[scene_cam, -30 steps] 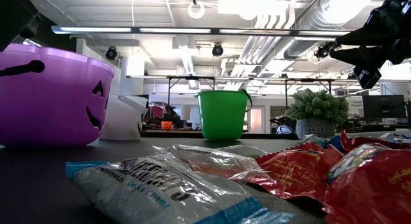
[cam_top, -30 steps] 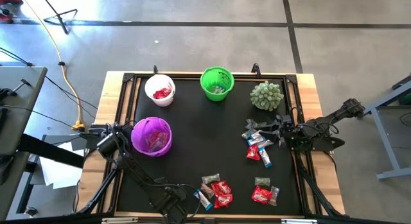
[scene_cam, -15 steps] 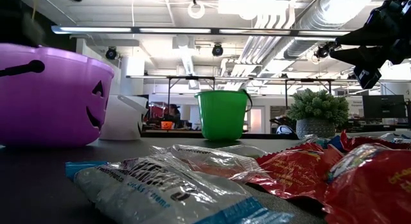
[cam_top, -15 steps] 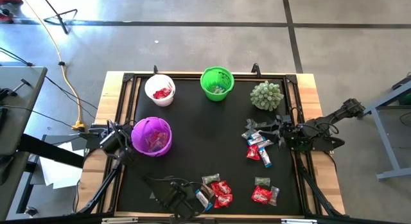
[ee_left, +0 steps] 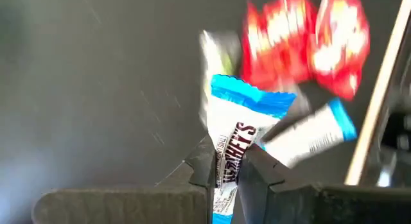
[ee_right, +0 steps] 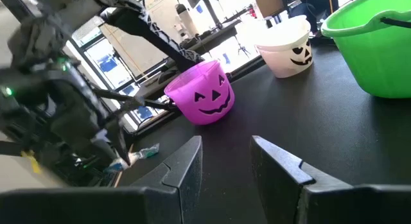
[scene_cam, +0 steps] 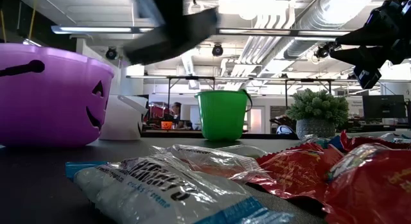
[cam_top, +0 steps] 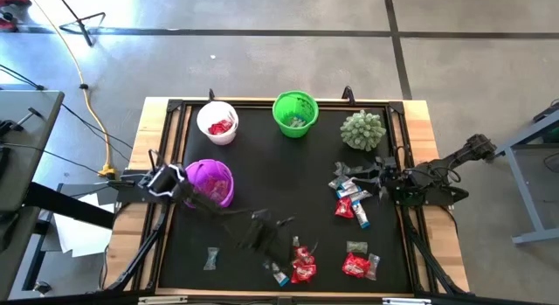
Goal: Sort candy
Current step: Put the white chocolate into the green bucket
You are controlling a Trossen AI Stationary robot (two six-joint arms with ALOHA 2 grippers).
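Note:
My left gripper (ee_left: 228, 167) is shut on a blue-white candy (ee_left: 241, 121) above the black mat; in the high view it is blurred near the mat's middle (cam_top: 266, 238). Below it lie red candies (ee_left: 298, 38) and another blue-white candy (ee_left: 311, 131). More candy lies in a near pile (cam_top: 301, 261), a second near pile (cam_top: 358, 263) and a right group (cam_top: 349, 197). One sweet (cam_top: 211, 257) lies alone at the near left. Purple (cam_top: 210, 183), white (cam_top: 217, 121) and green (cam_top: 294, 113) cups stand on the mat. My right gripper (ee_right: 225, 161) waits open at the right edge. My left gripper pinches the blue-white candy between its two fingers, on the printed middle of the wrapper (ee_left: 232, 144). The fingers point steeply down and the wrapper lies along them, its blue crimped end (ee_left: 250, 99) sticking out past the fingertips. The candy is lifted clear of the mat.
A spiky pale-green plant (cam_top: 362, 130) sits at the far right of the mat. The mat lies inside a black frame (cam_top: 175, 148) on a wooden table. The white cup holds red candy, and the purple and green cups hold candy too. Bare mat lies between the cups and the near piles.
My left gripper has risen from the near edge, left of the near pile, and swung toward the far edge and a little to the right, over the middle of the mat. Its move uncovers the lone sweet at the near left.

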